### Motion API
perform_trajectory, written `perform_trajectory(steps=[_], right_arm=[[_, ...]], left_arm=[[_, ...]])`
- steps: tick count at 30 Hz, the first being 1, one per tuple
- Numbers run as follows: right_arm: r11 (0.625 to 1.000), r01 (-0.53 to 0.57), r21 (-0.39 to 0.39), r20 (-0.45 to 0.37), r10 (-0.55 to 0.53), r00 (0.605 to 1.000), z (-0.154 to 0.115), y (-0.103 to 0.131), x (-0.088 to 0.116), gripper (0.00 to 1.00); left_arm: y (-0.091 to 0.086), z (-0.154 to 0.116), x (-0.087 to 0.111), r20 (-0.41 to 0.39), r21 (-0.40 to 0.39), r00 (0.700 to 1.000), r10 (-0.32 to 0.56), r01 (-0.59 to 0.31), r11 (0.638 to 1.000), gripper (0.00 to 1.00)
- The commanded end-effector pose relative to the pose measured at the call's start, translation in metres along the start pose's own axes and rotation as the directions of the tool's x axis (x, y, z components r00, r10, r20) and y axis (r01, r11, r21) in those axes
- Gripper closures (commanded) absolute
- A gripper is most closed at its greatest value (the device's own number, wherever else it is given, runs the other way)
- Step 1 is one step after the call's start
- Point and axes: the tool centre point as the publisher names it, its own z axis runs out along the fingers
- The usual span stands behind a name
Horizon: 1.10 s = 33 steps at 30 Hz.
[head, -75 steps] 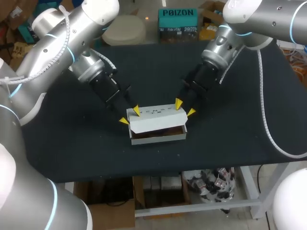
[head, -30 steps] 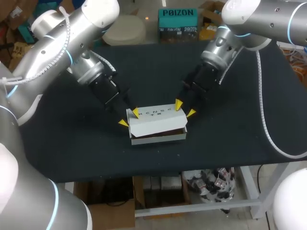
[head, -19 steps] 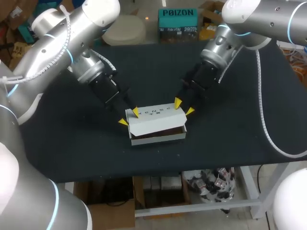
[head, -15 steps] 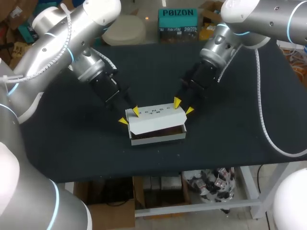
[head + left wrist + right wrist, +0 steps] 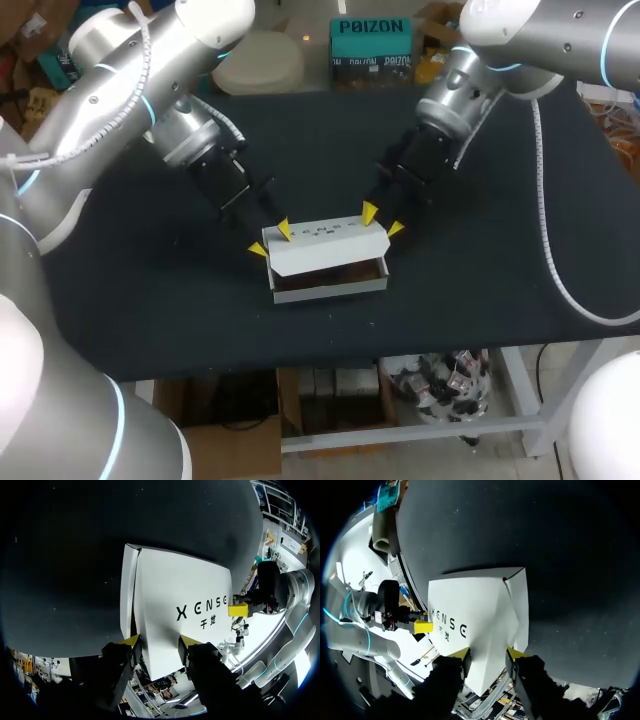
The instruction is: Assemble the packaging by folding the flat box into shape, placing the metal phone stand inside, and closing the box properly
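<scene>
White box (image 5: 322,256) sits mid-counter (image 5: 140,290), its lid part-raised, with a dark gap along the near side. Left hand (image 5: 271,240) straddles the far-left corner and right hand (image 5: 383,221) the far-right corner. Both hands have their fingers apart.

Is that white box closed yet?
Not fully. From overhead, the lid of the box slopes up, leaving a dark gap along the front.

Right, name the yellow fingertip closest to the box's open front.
The left gripper's outer fingertip, beside the box's left end; the other three sit farther back, near the lid's rear corners.
</scene>
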Motion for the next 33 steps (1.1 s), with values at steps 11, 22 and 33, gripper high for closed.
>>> perform_trajectory(steps=[11,22,33], right_arm=[[0.996,-0.072,-0.057,0.034,0.074,0.997,0.0027,0.0007,0.0059,0.57],[0.993,-0.078,-0.09,0.025,0.08,0.996,0.0047,0.0013,0.008,0.56],[0.994,-0.088,-0.069,-0.004,0.088,0.996,0.0004,0.0048,0.0121,0.56]], left_arm=[[-0.0031,0.0013,0.0058,0.008,-0.01,1.0,-0.005,0.006,1.0,0.53],[-0.0015,-0.0001,0.0085,0.013,-0.015,1.0,-0.006,0.006,1.0,0.54],[-0.0033,-0.0041,0.0121,0.016,-0.039,1.0,-0.009,0.01,0.999,0.54]])
